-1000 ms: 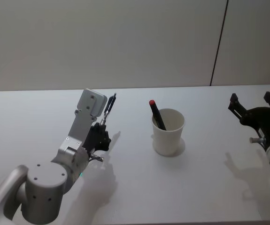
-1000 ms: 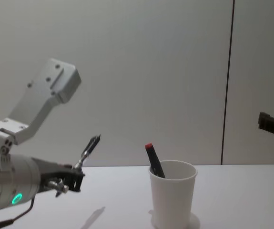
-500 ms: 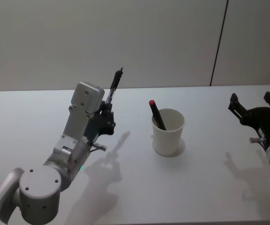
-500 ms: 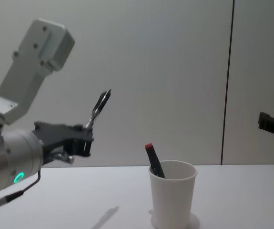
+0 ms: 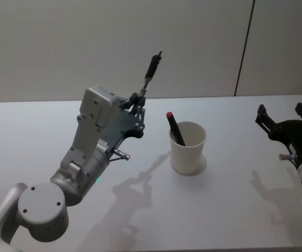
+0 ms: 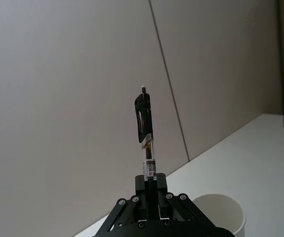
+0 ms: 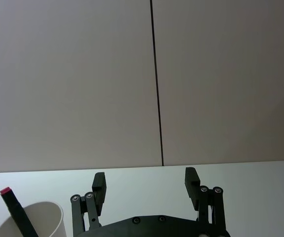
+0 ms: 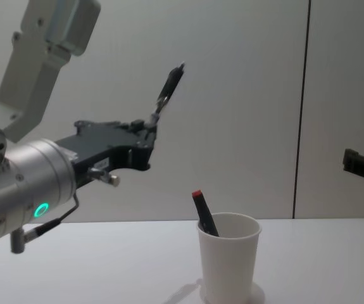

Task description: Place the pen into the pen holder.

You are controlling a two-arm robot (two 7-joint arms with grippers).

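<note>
Pale wall [image 5: 87, 42] behind a white worktop [image 5: 235, 210]; the left gripper [image 5: 136, 103] hangs raised left of the pen holder [image 5: 188, 149], fingers pinched on the lower end of the pen [image 5: 151, 71], which slants up toward the cup's side; the right gripper [image 5: 280, 108], fingers spread and empty, sits near the right edge; open worktop rings the cup; a red-capped marker [image 5: 175, 127] leans inside it.

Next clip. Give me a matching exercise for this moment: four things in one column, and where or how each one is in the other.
Things:
1. pen
2. pen holder
3. red-capped marker
4. right gripper

Places or states:
A. stands upright on the table
B. open, fingers apart, holding nothing
C. leans inside the pen holder, cap above the rim
D. held tilted in the air by the left gripper

Pairs: 1-D, 2-A, 3-C, 4-B
</note>
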